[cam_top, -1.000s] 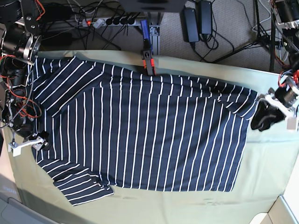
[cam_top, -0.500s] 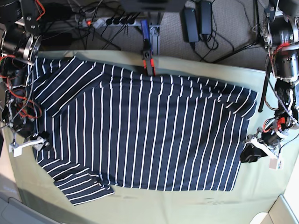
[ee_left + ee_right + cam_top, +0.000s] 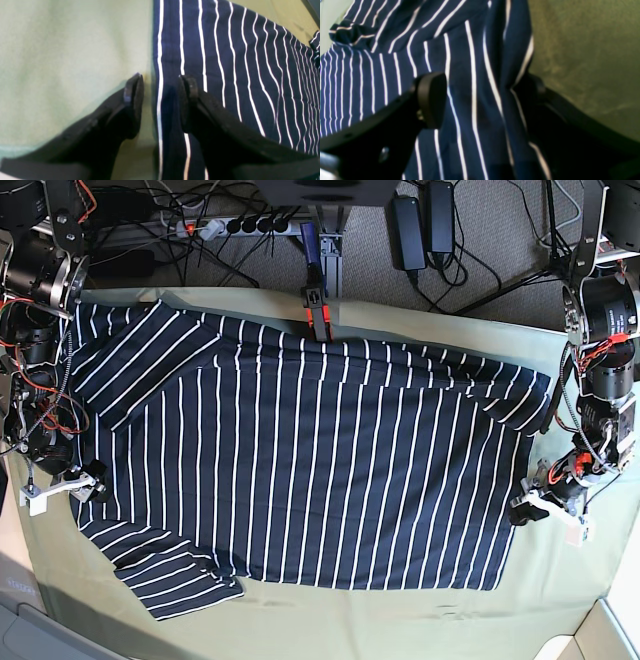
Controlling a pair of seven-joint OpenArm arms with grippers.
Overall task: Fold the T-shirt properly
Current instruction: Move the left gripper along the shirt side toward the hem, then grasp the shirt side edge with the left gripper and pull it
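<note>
The T-shirt [image 3: 300, 460] lies flat, long axis left to right. The left gripper [image 3: 160, 87], half open, straddles the right hem edge, holding nothing. The right gripper [image 3: 482, 100], wide open around the left edge, has not closed.

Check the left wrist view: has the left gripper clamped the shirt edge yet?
No: the left gripper stands open, one finger on the green cloth, the other over the T-shirt, with the hem between them.

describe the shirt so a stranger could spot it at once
A green cloth covers the table, and the T-shirt lies spread flat across most of it, between the two arms. It is dark navy with thin white stripes, the only patterned thing on the plain cloth.
</note>
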